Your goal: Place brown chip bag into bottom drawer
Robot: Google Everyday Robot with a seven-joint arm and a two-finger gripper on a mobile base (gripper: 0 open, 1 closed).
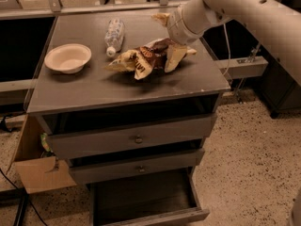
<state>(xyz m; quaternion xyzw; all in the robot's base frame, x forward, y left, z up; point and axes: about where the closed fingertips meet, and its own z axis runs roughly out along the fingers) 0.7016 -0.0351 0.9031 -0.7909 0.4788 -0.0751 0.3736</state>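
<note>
The brown chip bag (141, 60), crinkled dark brown and cream-yellow, lies on the grey cabinet top (94, 93), right of centre. My gripper (168, 37) is at the bag's right end, reaching in from the upper right on the white arm (244, 8), and is open above the bag there. The bottom drawer (146, 197) is pulled out at the foot of the cabinet and shows a dark inside. It sticks out past the front edge of the top.
A white bowl (68, 57) sits at the left of the cabinet top. A clear plastic bottle (114, 36) lies behind the bag. Two shallower knobbed drawers (136, 138) stand slightly open above the bottom one. A cardboard box (40, 173) is on the floor at the left.
</note>
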